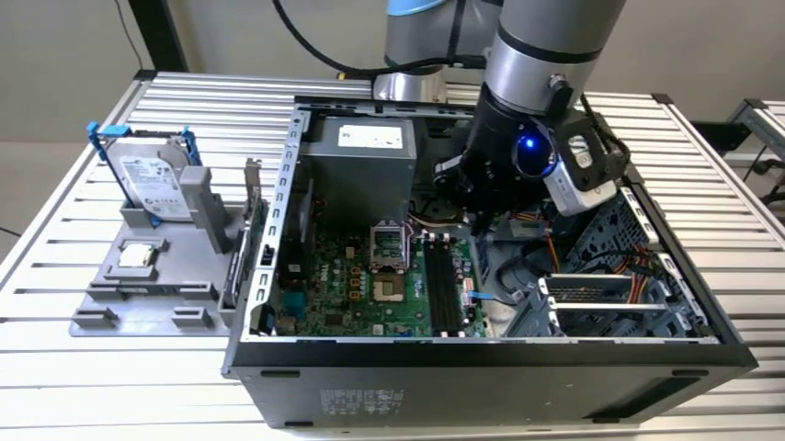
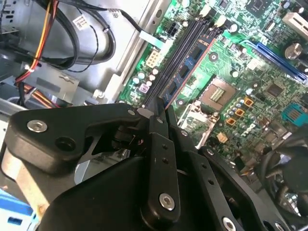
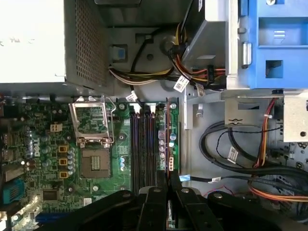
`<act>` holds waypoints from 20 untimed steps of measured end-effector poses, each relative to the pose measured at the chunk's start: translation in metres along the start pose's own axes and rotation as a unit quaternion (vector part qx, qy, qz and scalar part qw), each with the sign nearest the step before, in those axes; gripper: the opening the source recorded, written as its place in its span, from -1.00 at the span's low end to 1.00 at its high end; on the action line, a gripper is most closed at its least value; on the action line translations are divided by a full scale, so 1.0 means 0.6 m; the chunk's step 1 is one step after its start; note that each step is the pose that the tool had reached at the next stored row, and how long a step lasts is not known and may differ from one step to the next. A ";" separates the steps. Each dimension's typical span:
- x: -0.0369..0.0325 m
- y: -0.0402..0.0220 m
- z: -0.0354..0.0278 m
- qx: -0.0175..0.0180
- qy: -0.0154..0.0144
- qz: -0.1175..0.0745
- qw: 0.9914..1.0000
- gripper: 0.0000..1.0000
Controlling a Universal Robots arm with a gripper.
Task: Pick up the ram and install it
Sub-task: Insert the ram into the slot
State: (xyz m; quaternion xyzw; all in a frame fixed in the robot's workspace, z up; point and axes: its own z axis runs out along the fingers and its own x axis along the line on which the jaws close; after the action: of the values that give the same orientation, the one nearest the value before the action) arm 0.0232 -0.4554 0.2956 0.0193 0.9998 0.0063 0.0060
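The ram point(image 3: 167, 139) is a thin green stick seen edge-on, held in the air beside the black slots of the motherboard point(image 1: 331, 285), on the side nearest the cables. In the second wrist view the ram point(image 2: 185, 72) runs away from the fingertips beside the empty black slots point(image 2: 180, 53). My gripper point(image 3: 167, 185) is shut on the ram's near end, its black fingers point(image 2: 159, 144) pressed together. In the exterior view the gripper point(image 1: 481, 219) reaches down inside the open computer case, just to the right of the far end of the slots point(image 1: 439, 276). The ram is not in a slot yet.
The case walls point(image 1: 491, 349) ring the work area. A grey power supply point(image 1: 356, 156) and the open processor socket point(image 1: 388, 243) lie close by. Bundled cables point(image 3: 240, 159) and a blue drive cage point(image 3: 274, 43) crowd one side. Outside stands a hard drive point(image 1: 153, 179) on a grey fixture.
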 end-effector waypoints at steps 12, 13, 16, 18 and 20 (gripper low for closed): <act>0.005 -0.006 0.036 0.000 0.000 -0.012 1.000 -1.00; 0.006 -0.006 0.039 0.001 0.000 -0.012 1.000 -1.00; 0.009 -0.006 0.048 0.001 0.000 -0.012 1.000 -1.00; 0.010 -0.007 0.054 0.001 0.000 -0.011 1.000 -1.00; 0.011 -0.007 0.060 0.002 0.000 -0.010 1.000 -1.00</act>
State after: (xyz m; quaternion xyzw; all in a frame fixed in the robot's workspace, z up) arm 0.0172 -0.4587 0.2594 0.0091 0.9999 0.0043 0.0058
